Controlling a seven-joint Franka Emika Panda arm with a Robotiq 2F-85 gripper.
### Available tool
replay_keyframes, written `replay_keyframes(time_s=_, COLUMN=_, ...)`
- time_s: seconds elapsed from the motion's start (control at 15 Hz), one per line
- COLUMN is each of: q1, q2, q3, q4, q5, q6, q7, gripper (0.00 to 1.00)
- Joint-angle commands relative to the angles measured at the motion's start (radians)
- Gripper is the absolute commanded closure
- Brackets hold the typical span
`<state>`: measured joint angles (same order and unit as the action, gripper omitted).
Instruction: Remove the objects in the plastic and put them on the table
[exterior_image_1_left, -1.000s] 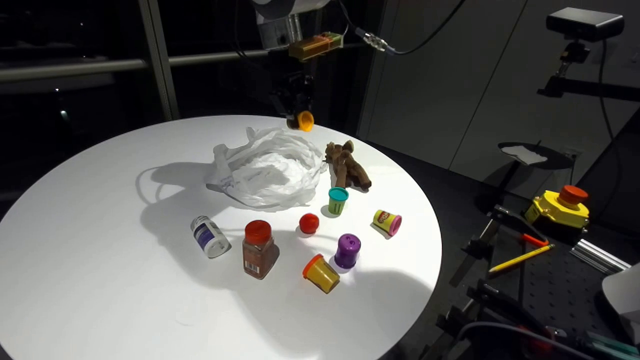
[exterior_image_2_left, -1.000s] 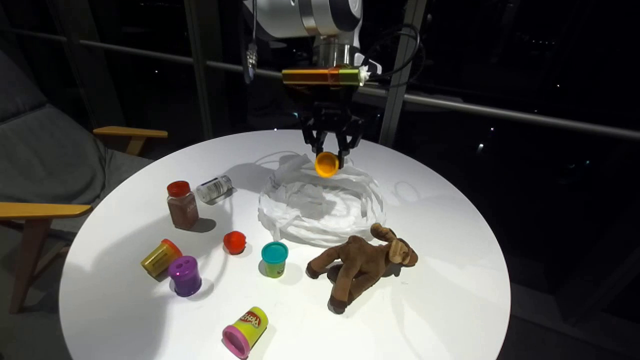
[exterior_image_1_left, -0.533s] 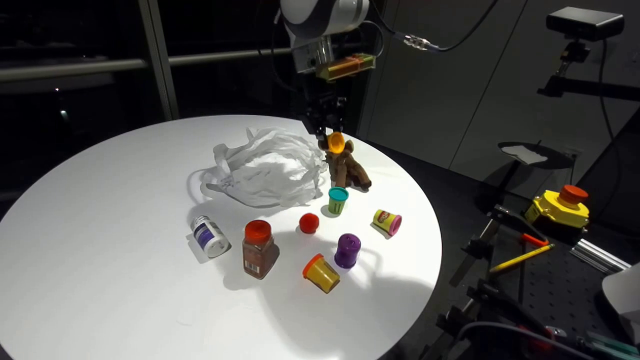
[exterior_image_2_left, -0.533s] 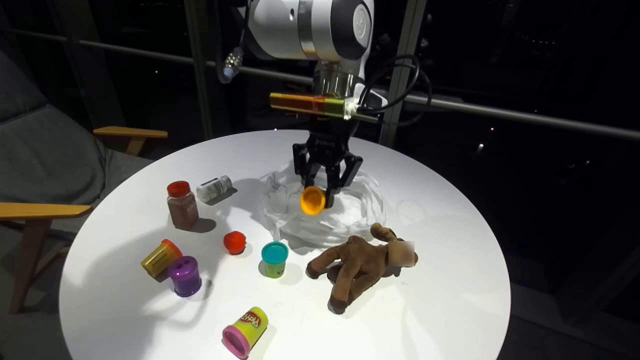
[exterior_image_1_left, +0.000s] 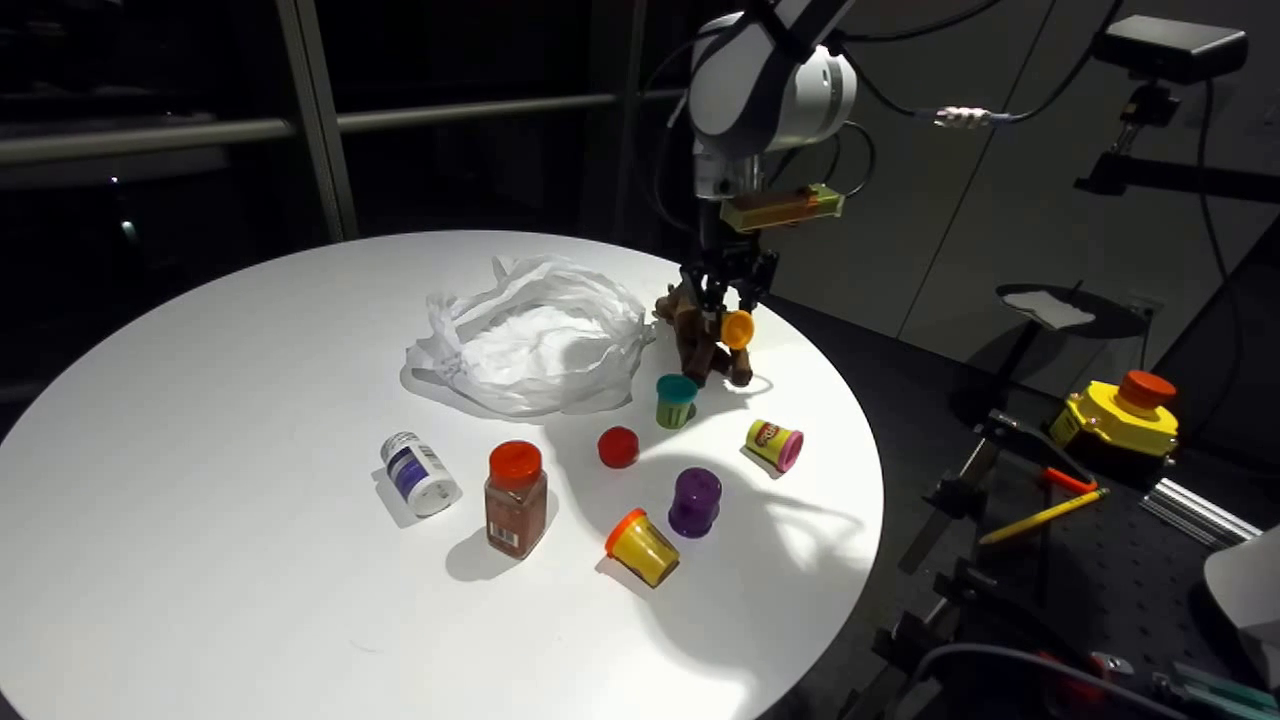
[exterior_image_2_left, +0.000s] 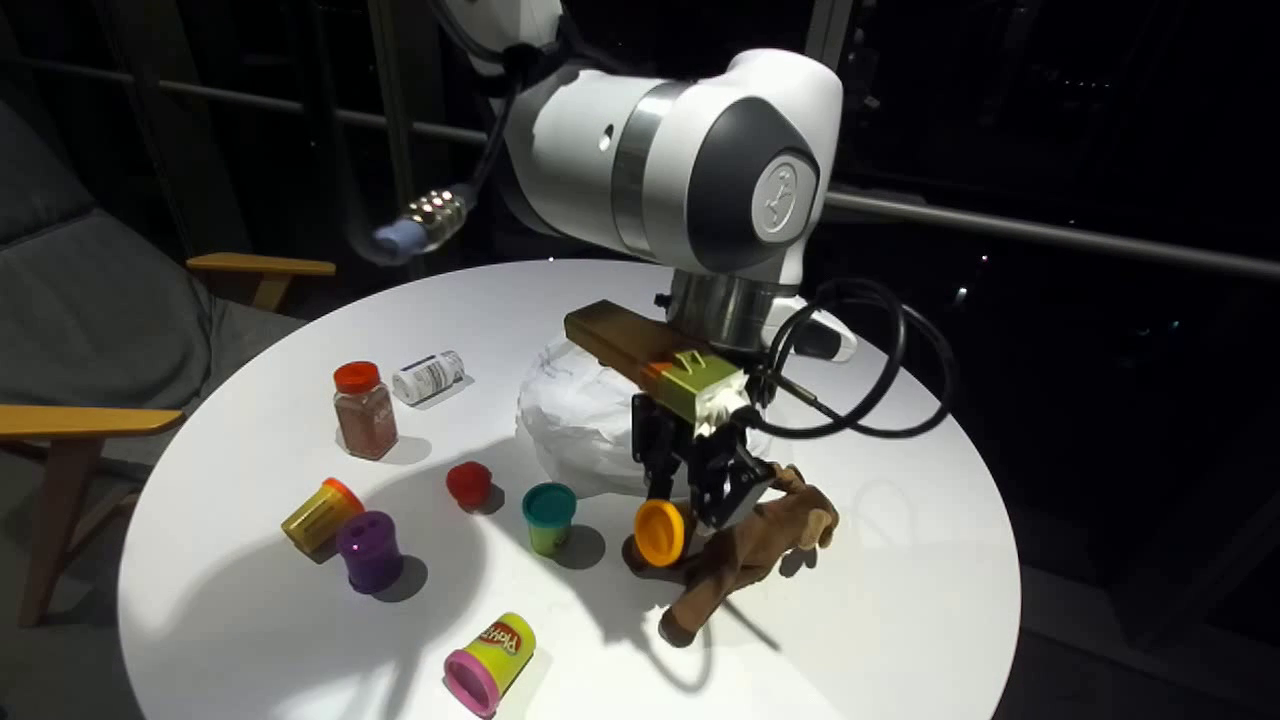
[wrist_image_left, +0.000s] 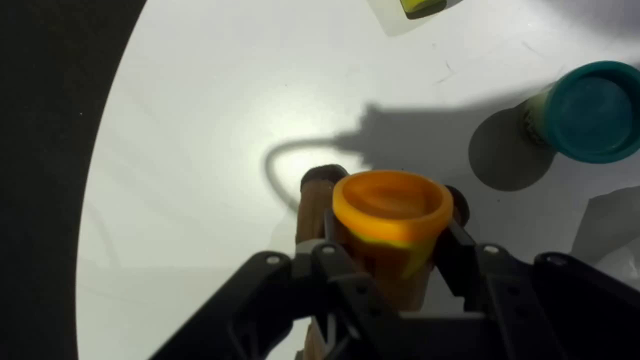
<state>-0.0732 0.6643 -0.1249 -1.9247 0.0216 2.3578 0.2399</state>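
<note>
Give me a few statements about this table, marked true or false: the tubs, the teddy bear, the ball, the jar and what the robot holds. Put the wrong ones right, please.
1. The gripper holds an orange-lidded tub. True.
2. The teal-lidded tub lies on its side. False: the teal-lidded tub stands upright.
3. The teddy bear is inside the plastic bag. False: the teddy bear is on the white table, outside the plastic bag.
4. The pink-and-yellow tub lies on its side. True.
5. The red-capped jar stands upright. True.
6. The red ball touches the purple cup. False: the red ball and the purple cup are apart.
</note>
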Motion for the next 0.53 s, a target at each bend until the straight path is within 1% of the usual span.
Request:
replay_keyframes(time_s=0.0, q1=-0.017, q2=-0.122, q3=0.007, q4=-0.189, q5=0.045, q6=0.117, q7=-0.016, gripper=0.78)
replay_keyframes(time_s=0.2, q1=-0.012, q2=-0.153, q3=0.005, q4=-0.256, q5=0.041, q6=0.175, q7=-0.014, gripper=0.78)
replay_keyframes(time_s=0.47, q1=-0.001, q2=-0.114, q3=0.008, q4=-0.259, q5=0.047, q6=0.241, q7=0.012, gripper=0.78)
